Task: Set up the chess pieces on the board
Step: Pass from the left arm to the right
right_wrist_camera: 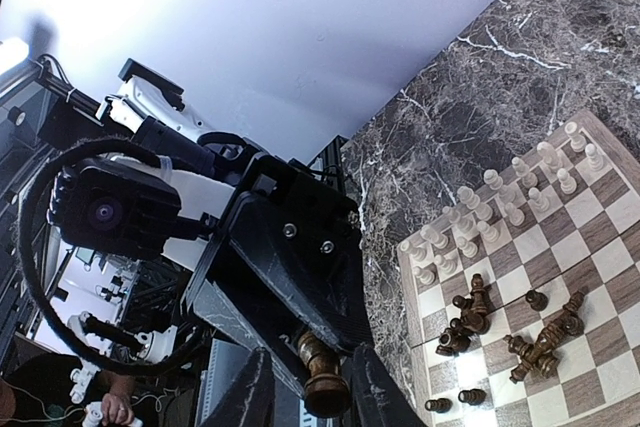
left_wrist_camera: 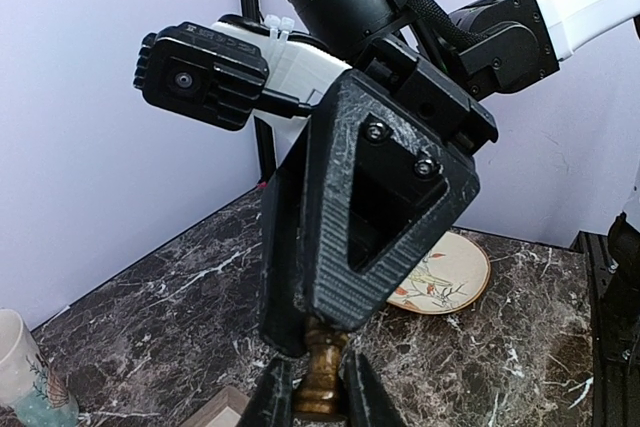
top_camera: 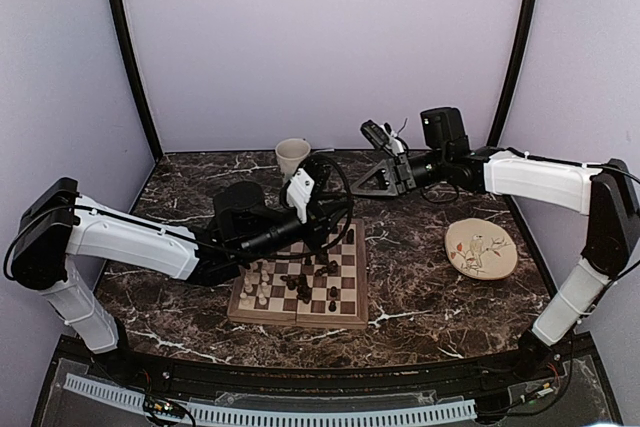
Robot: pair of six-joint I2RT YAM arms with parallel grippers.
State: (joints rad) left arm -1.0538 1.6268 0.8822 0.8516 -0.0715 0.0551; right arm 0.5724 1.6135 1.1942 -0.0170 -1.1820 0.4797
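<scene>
Dark piece [left_wrist_camera: 320, 382] up in air, off board [top_camera: 296, 319]. Left gripper [left_wrist_camera: 318, 372] pinched tight on it. Right gripper [right_wrist_camera: 312, 357] around same piece, nose to nose with left; clamped or loose, cannot tell. Looks like pass from one to other, maybe so piece is easier to stand up.

White pieces [right_wrist_camera: 480, 212] stand in rows by one board edge. Other dark pieces [right_wrist_camera: 500, 332] mostly tipped over in heap mid-board.

Plate [top_camera: 481, 248] near right edge of table [top_camera: 420, 287] carries only its painted picture. Cup [top_camera: 292, 155] at far edge; inside hidden.
</scene>
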